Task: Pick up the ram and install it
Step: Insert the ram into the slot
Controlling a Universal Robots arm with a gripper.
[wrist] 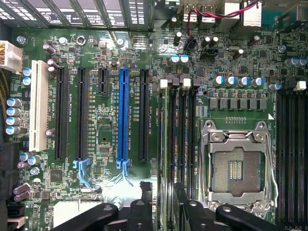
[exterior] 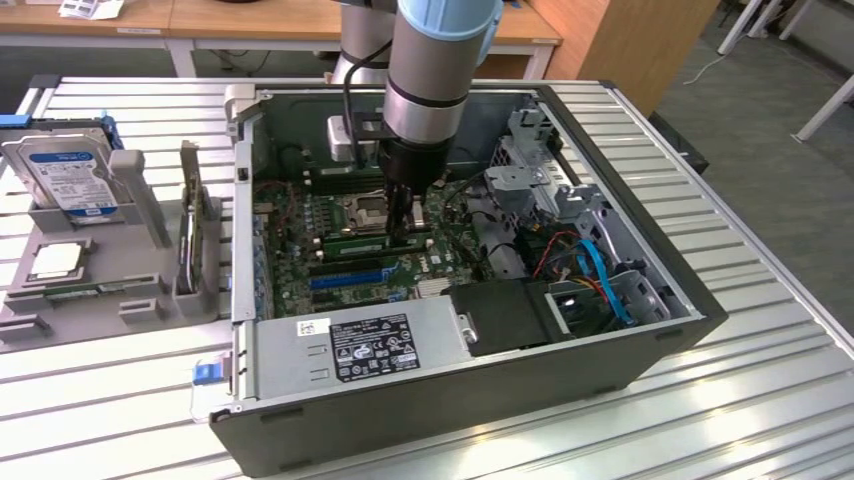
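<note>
Hand [wrist: 163, 192] spread, fingers straddling the ram [wrist: 165, 144] without pinching it. Ram stood on edge in a motherboard slot beside the CPU socket [wrist: 236, 168], directly beneath the hand. Long axis ran 9-to-3 o'clock in the exterior view.

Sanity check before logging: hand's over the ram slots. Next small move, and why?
Probably lift the hand straight up. Its fingers stand apart either side of the ram, which stands upright in its slot beside the CPU socket; sideways motion could knock it.
</note>
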